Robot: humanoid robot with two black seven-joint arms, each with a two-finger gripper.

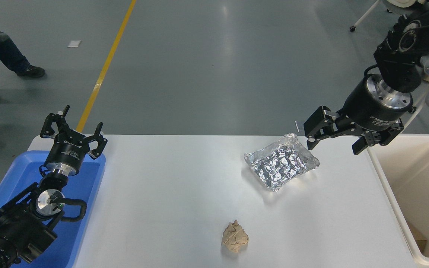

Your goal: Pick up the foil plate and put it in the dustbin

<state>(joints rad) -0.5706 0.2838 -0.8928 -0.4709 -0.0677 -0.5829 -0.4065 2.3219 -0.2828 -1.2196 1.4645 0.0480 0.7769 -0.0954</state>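
Observation:
The foil plate (281, 162), a shiny crinkled silver tray, lies flat on the white table right of centre. My right gripper (335, 138) is open and empty, hanging above the table just beyond the plate's far right corner, apart from it. The dustbin (387, 178), a large cream-white bin, stands at the table's right edge, below and right of that gripper. My left gripper (73, 130) is open and parked over the blue tray at the lower left.
A shallow blue tray (88, 186) sits at the table's left edge under the left arm. A small crumpled tan paper ball (235, 236) lies near the front centre. A person's legs (2, 48) stand at the far left on the floor.

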